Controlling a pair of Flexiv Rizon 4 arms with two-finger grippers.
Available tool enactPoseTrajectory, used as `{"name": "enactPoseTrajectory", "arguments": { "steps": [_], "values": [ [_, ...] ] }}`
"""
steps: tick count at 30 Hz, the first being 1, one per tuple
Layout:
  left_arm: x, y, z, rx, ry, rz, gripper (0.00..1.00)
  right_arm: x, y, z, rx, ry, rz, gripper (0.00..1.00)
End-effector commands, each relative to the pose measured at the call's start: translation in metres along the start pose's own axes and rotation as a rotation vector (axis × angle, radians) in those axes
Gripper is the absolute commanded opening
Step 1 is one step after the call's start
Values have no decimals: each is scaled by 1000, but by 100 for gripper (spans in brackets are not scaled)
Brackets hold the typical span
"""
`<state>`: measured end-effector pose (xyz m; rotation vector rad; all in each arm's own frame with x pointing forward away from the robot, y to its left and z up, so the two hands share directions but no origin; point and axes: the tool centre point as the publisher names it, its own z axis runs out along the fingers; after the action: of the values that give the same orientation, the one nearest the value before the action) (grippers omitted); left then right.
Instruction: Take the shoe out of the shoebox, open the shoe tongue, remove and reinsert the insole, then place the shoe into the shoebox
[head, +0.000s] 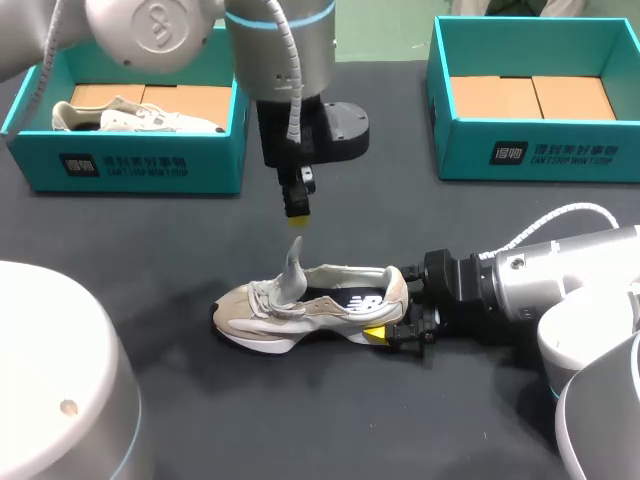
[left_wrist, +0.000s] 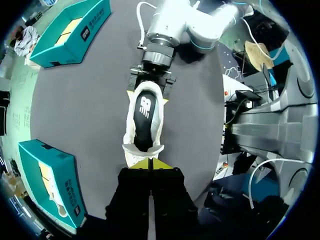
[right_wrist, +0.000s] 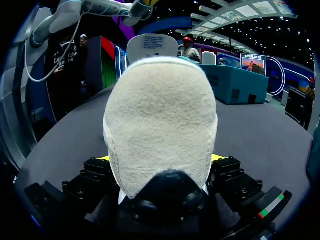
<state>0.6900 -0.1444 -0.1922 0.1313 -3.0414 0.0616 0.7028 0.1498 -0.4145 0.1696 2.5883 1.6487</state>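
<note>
A beige shoe (head: 310, 308) lies on its sole mid-table, toe to the left. Its tongue (head: 292, 268) stands pulled upright, and the black insole (left_wrist: 144, 112) with a white logo lies inside the opening. My left gripper (head: 298, 215) hangs straight above the tongue's tip with its yellow tips (left_wrist: 150, 164) pressed together; a wide gap separates them from the tongue. My right gripper (head: 395, 313) comes in from the right and clamps the shoe's heel (right_wrist: 160, 125) from both sides, a yellow tip (right_wrist: 102, 158) showing on each flank.
A teal shoebox (head: 140, 165) at the back left holds another pale shoe (head: 130, 118). A second teal shoebox (head: 535, 160) at the back right shows only cardboard inside. My arms' big pale housings (head: 60, 390) fill the front corners.
</note>
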Motion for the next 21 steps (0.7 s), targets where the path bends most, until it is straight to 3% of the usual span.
{"name": "enactPoseTrajectory", "arguments": {
  "steps": [1,13,21],
  "values": [
    [1,-2,13,110,-33,173,0,0,1,0,4,0,1,0],
    [-2,-6,15,101,-27,180,0,0,1,0,4,0,1,0],
    [-3,-54,53,15,-5,346,0,0,1,0,4,0,1,0]
  ]
}}
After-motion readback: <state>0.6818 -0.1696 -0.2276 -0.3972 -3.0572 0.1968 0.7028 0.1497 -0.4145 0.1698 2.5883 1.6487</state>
